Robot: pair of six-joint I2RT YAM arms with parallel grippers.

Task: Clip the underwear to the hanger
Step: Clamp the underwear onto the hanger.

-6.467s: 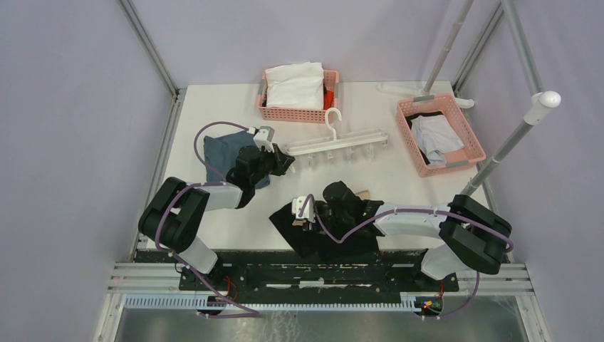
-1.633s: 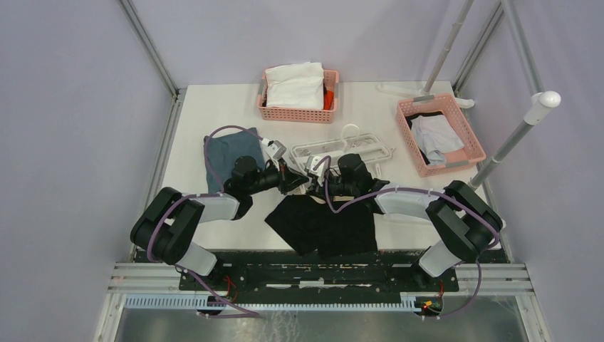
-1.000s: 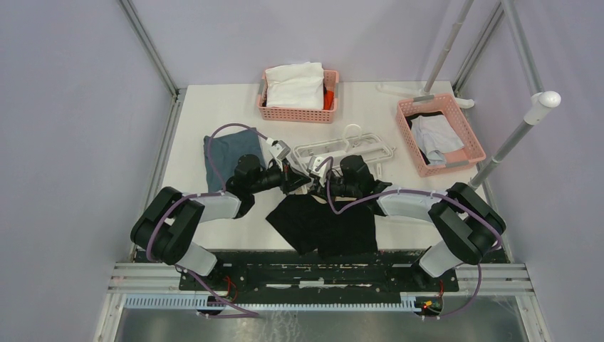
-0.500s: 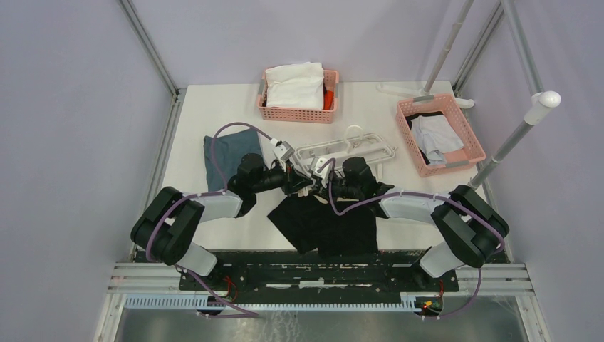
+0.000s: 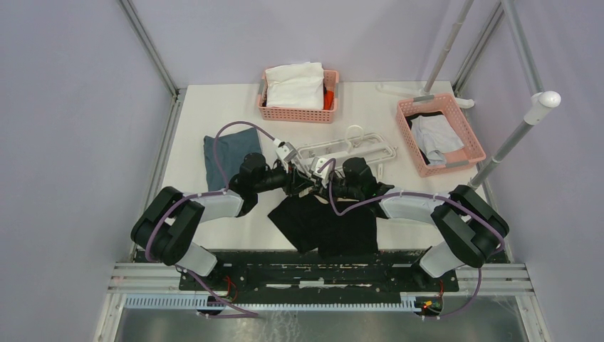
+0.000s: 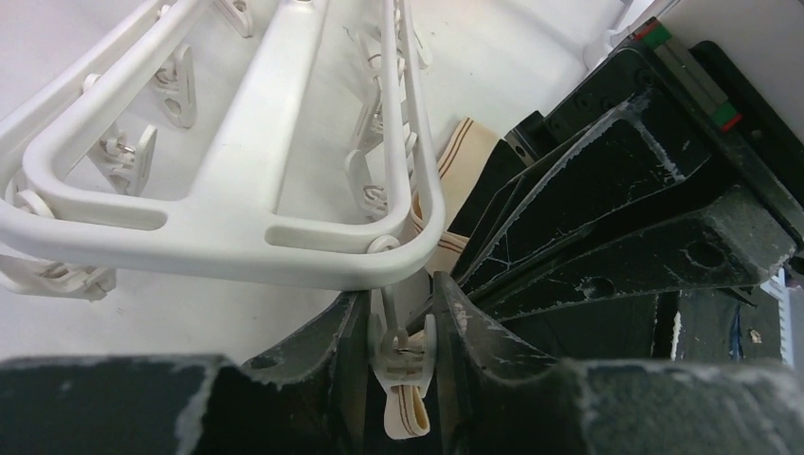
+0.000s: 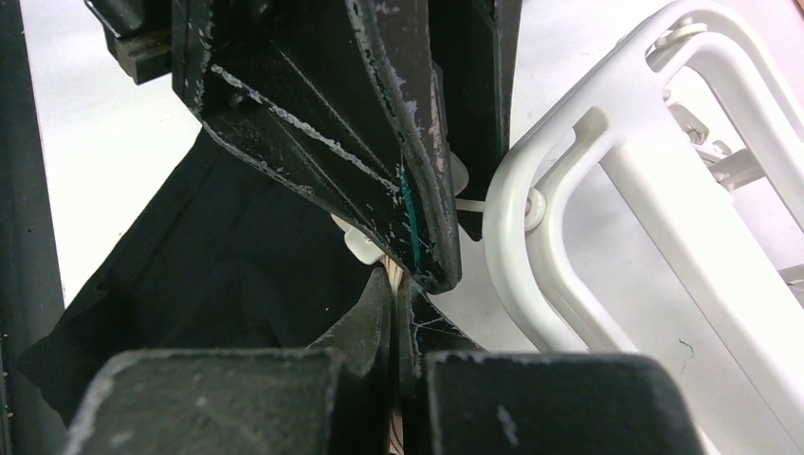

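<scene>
The white hanger [image 5: 345, 147] [image 6: 218, 237] [image 7: 607, 190] lies flat mid-table. The black underwear [image 5: 327, 224] [image 7: 209, 275] is spread in front of it. Both grippers meet at the hanger's near left corner. A small dangling clip [image 6: 406, 353] [image 7: 365, 248] bites the beige waistband [image 6: 403, 412]. My left gripper [image 5: 299, 186] [image 6: 406, 346] straddles that clip, a finger lying against each wing. My right gripper [image 5: 316, 189] [image 7: 396, 308] is shut on the striped waistband just below the clip. More waistband [image 6: 465, 161] shows beside the hanger corner.
A pink basket [image 5: 265, 110] with a white garment stands at the back. A second pink basket [image 5: 474, 135] stands at the right. A folded blue-grey cloth [image 5: 229, 151] lies left of the hanger. A slanted pole [image 5: 509, 139] rises at the right edge.
The left jaws have spread apart around the clip, and the clip now grips the waistband. The left wrist has edged right. The right gripper has shut and moved toward the hanger.
</scene>
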